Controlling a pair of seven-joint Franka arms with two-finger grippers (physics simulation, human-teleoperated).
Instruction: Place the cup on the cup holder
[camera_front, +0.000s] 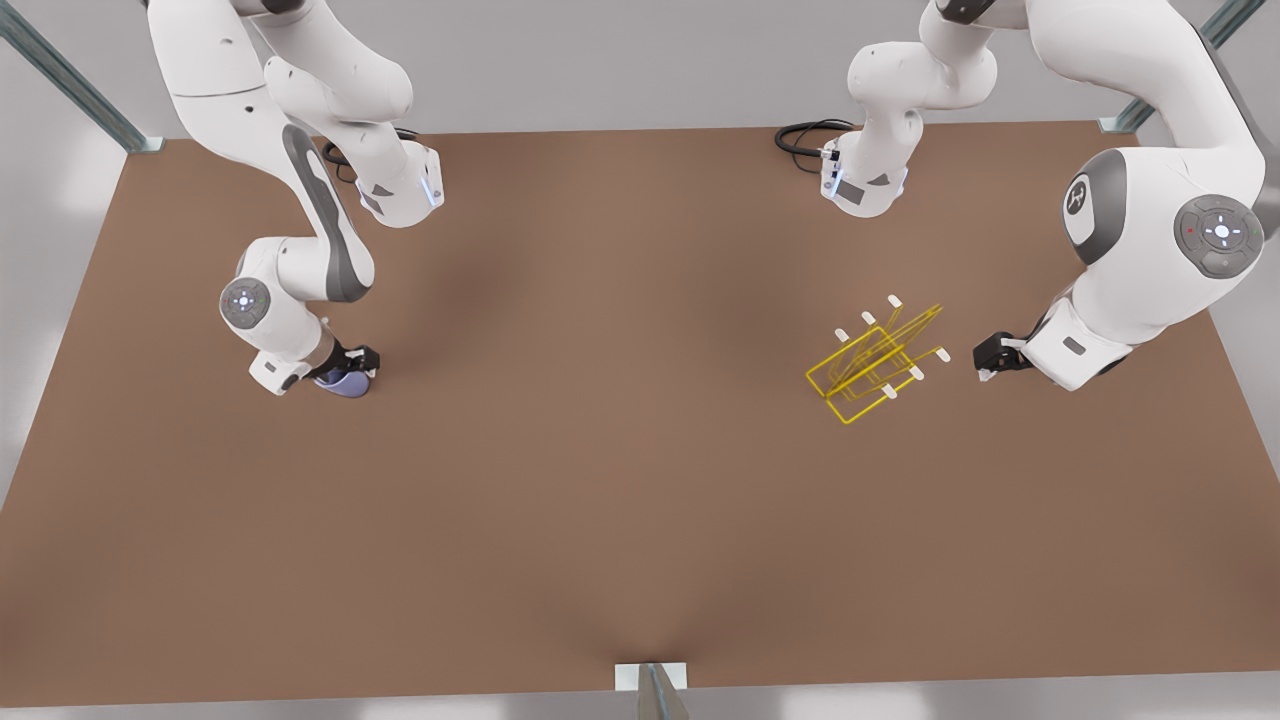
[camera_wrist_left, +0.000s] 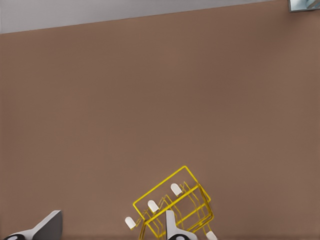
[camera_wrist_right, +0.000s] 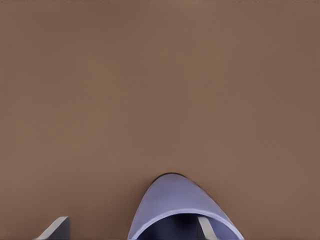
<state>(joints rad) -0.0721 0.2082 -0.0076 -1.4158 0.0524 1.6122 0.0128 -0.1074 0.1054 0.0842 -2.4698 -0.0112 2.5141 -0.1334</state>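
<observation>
Sitting low on the brown tabletop (camera_front: 620, 500) at the front view's left, the small lavender-blue handleless cup (camera_front: 346, 383) lies between the fingers of the right gripper (camera_front: 352, 368); the right wrist view shows one fingertip (camera_wrist_right: 206, 228) inside the cup's (camera_wrist_right: 180, 210) rim and the other outside, jaws spread around the wall, firm contact can't be confirmed. Thin yellow wire cup holder with white-tipped prongs (camera_front: 878, 365) stands at the right-centre of the front view, well apart from the cup. Left gripper (camera_front: 992, 362) hovers just beside the holder, on its right in the front view, fingers spread wide apart, holding nothing, with the holder (camera_wrist_left: 172, 205) near one fingertip (camera_wrist_left: 171, 226).
</observation>
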